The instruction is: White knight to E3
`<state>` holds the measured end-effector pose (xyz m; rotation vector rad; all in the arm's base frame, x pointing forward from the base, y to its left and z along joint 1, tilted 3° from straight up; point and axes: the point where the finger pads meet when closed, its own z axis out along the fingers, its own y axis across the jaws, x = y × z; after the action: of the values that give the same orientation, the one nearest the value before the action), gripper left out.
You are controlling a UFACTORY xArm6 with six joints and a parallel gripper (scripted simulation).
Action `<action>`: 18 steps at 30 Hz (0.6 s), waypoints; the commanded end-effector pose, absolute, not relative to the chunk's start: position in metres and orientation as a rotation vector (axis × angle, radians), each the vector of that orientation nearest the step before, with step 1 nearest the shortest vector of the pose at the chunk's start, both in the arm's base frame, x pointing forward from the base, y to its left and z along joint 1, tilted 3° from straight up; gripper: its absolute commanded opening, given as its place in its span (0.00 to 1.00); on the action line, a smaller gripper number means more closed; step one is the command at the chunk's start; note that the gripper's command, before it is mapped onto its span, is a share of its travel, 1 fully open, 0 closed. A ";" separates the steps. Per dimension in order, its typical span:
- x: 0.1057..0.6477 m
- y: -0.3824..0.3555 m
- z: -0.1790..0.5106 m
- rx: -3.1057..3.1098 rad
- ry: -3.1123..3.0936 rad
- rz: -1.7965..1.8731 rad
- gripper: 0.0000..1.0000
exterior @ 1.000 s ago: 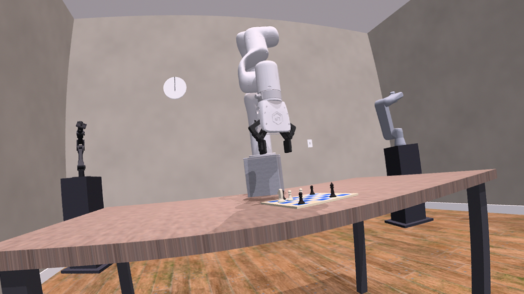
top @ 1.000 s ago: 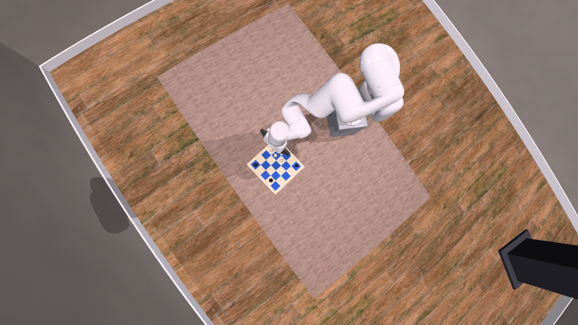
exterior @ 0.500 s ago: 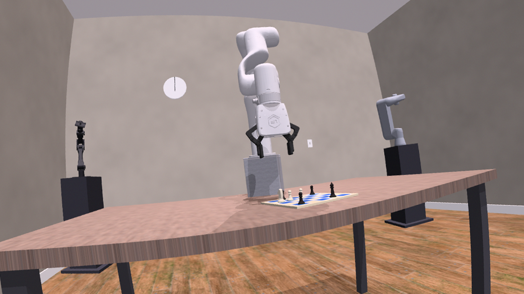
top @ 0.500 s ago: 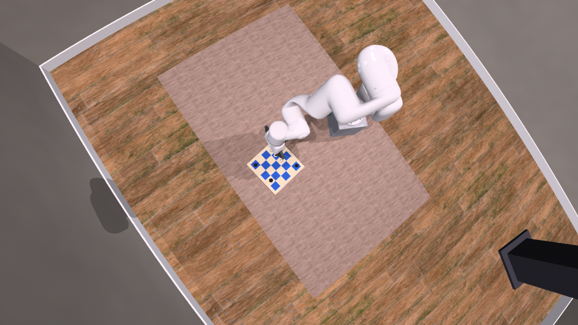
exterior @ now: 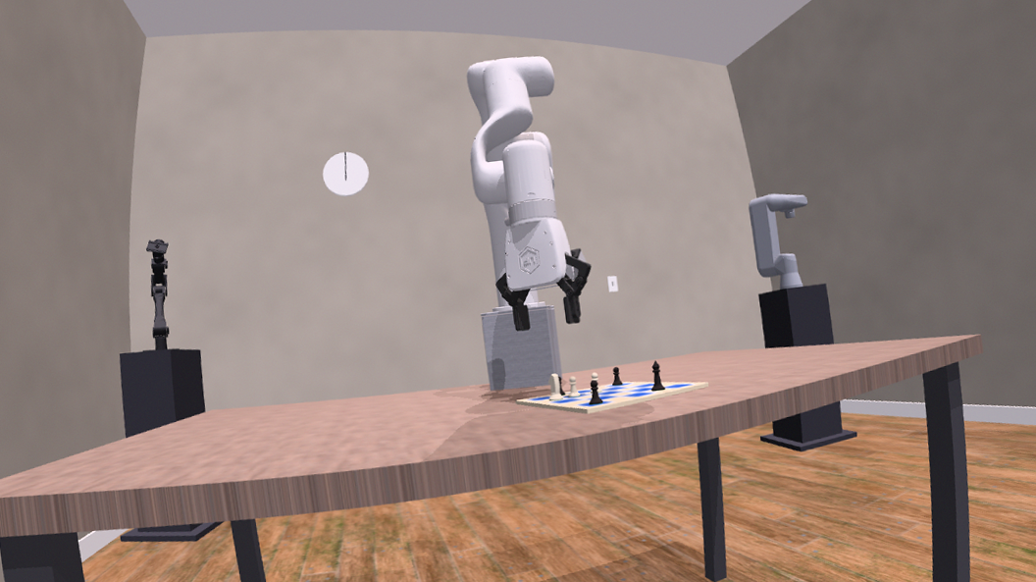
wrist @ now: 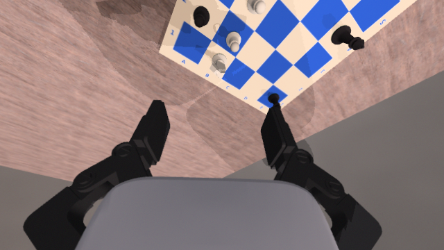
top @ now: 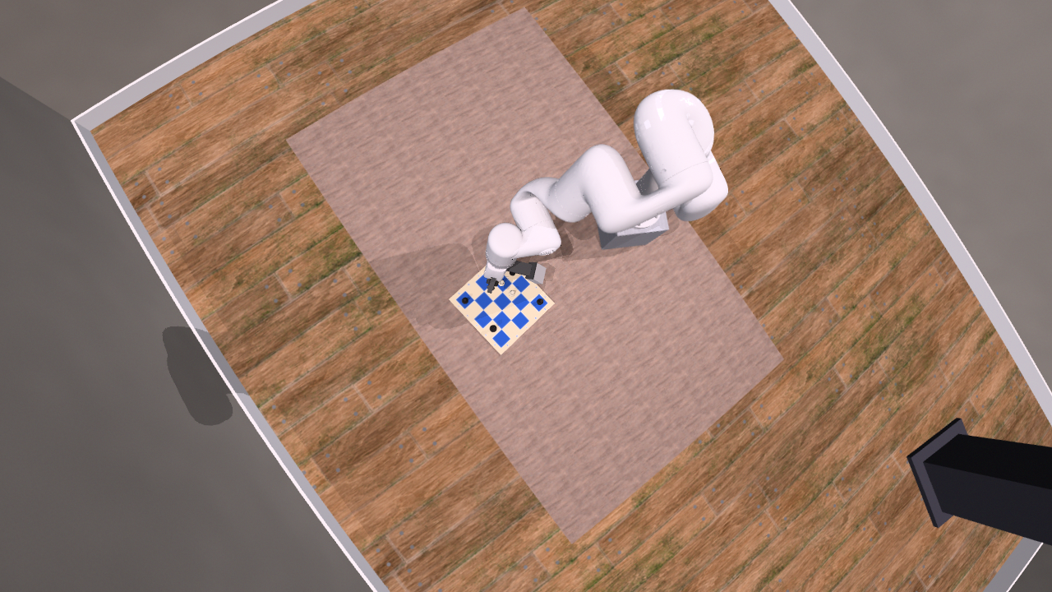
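Quick update from the chess rig. We're looking at the cream-and-blue chequered board (wrist: 254, 52) from the wrist camera, and the small white knight (wrist: 219, 62) is sitting upright on what we're reading as B1, in the row right against the lettered edge. The edge marks are tiny, so take that square with a grain of salt.

The black two-finger gripper (wrist: 215, 107) is hanging with its jaws spread all the way apart and nothing between them. That makes sense to us, since it needs the full gap to drop around the knight's body without clipping it.

In the exterior view the gripper (exterior: 547, 316) is floating well above the pinkish-brown wooden table (exterior: 258, 444), near the board's robot-side edge. We're guessing it's staying high so it can line up over the piece first and only then come down.

The target, E3, looks like the blue square (wrist: 313, 59) two up from the small black pawn (wrist: 274, 98) in the corner, and it's looking free.

Our worry is the white pawn (wrist: 234, 41) standing just beside the knight. The fingers should probably straddle the knight so that neither one comes down on that neighbour.
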<state>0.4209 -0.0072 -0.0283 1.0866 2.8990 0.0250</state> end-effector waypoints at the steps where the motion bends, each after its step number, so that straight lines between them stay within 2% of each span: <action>1: 0.423 -0.007 -0.031 1.476 2.714 0.024 1.00; 7: 0.423 -0.007 -0.032 1.666 2.602 0.026 1.00; 8: 0.423 -0.007 -0.032 1.666 2.602 0.026 0.39; 18: 0.423 -0.007 -0.032 1.666 2.602 0.026 0.39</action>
<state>0.4216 -0.0075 -0.0333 1.6671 2.6053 0.0233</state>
